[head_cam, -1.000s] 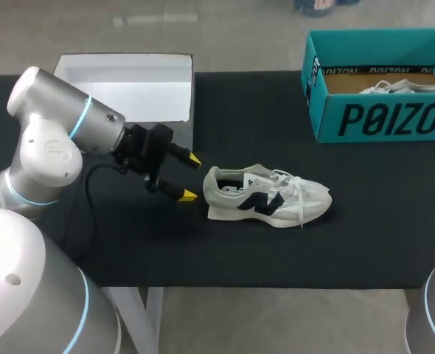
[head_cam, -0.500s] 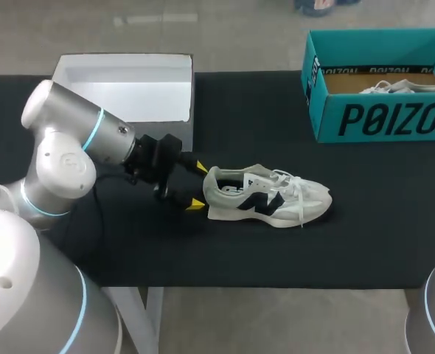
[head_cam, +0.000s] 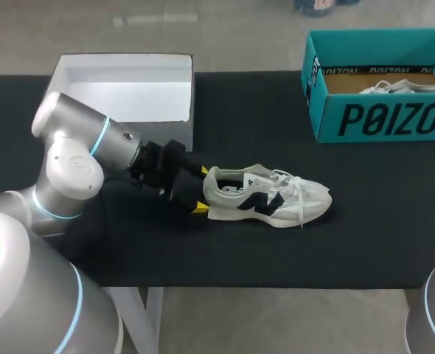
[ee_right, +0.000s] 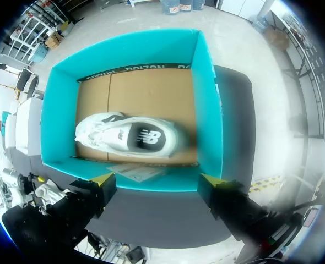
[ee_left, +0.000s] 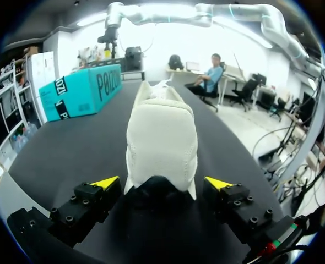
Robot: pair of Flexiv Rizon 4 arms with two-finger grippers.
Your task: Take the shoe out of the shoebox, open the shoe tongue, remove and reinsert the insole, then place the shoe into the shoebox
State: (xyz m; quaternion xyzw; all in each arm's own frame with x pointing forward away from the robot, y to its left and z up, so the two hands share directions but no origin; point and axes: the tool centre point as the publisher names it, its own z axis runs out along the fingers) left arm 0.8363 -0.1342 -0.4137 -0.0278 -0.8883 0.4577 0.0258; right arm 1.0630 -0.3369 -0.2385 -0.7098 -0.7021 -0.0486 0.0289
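Two shoes: white shoe [head_cam: 265, 195] on table [head_cam: 350, 243]; second shoe [ee_right: 130, 136] inside teal shoebox [ee_right: 206, 110].
My left gripper [head_cam: 201, 189]: jaws wide, flanking white shoe's heel.
My right gripper [ee_right: 157, 180]: jaws wide, above shoebox.

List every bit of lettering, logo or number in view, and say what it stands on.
On the teal shoebox, front wall: large dark brand lettering, clear.
On its inner rim strip: the same lettering repeated, small.
On the shoe in the box, insole: white brand logo on a dark patch.
On the shoe on the table, side: dark letter-shaped logo.
On the paper slip in the box: too blurred to read.
Numbers: none visible.
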